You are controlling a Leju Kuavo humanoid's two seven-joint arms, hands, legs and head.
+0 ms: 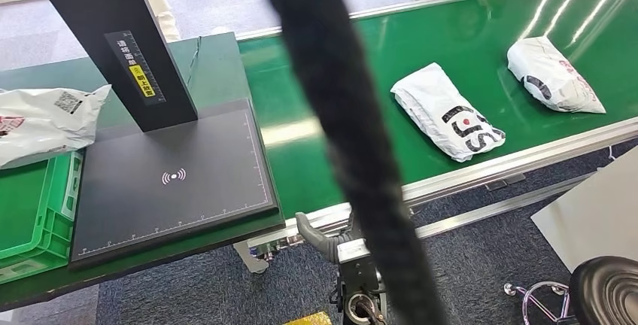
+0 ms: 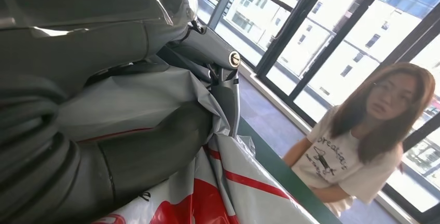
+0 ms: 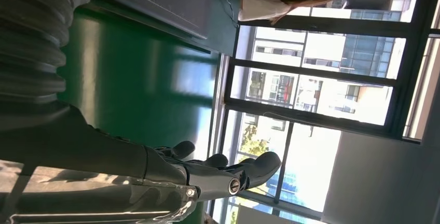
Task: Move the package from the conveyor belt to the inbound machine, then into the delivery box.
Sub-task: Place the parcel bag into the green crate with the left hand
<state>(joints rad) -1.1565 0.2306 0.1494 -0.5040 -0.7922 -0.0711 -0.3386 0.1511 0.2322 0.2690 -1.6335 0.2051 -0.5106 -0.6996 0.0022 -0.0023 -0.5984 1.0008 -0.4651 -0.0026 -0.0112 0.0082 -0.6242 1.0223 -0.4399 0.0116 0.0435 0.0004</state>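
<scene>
Green conveyor belt (image 1: 323,99) runs across the head view with an aluminium rail along its near edge, grey-blue carpet below. Two white packages (image 1: 447,111) (image 1: 553,74) lie on the belt to the right, apart from each other and short of the rail. Left of the belt sits the inbound machine (image 1: 173,178), a flat dark plate with a ruler border, a wireless mark in the middle and a black post rising from its back. Plate surface is bare. Further left a green delivery box (image 1: 45,212) is cut off by the frame edge; a third white package (image 1: 41,122) hangs over it, just left of the plate. Left hand (image 2: 129,130) grips that package, thumb and fingers pressed into crumpled plastic with red print. Right hand (image 3: 207,169) holds nothing, fingers extended and slightly apart beside the belt edge. A thick black cable (image 1: 338,137) crosses the middle of the head view and hides part of the belt. A person (image 2: 363,130) sits beyond the belt by tall windows. A black stool (image 1: 606,291) stands on the carpet at lower right.
</scene>
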